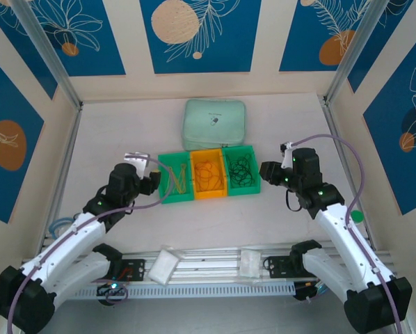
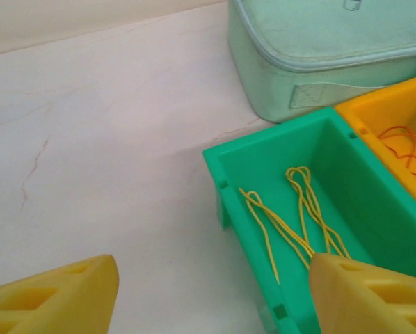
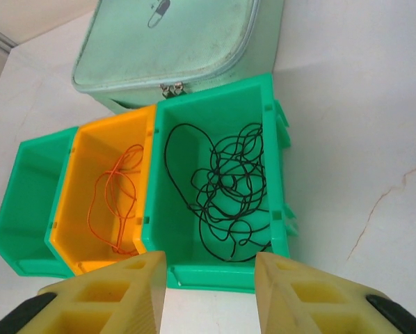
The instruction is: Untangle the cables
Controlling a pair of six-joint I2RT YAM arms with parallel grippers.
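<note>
Tabletop (image 1: 124, 125) carries everything, and the orange bin (image 1: 209, 195) at its middle serves as the marker. Behind that bin, touching its back wall, lies a mint zip pouch (image 1: 215, 124). One green bin (image 1: 163, 161) stands against its left side and a second green bin (image 1: 241, 190) against its right.

Just left of the row hangs the left gripper (image 2: 211, 278), fingers spread wide with nothing between them. Just right of the row is the right gripper (image 3: 209, 268), also parted and empty.

Yellow cables (image 2: 302, 216) lie stretched out left of the orange bin, orange cables (image 3: 114, 198) lie loosely looped inside it, and black cables (image 3: 229, 188) sit bunched to its right.

With each colour in its own bin, sorting looks nearly done; only the black bundle seems knotted. To loosen it well, pinch one outer loop, not the mass, and lift straight up.

Bin walls stand close around the cords, so sideways moves risk dragging the row. Bare table lies beyond both green bins and in front of the orange one.
</note>
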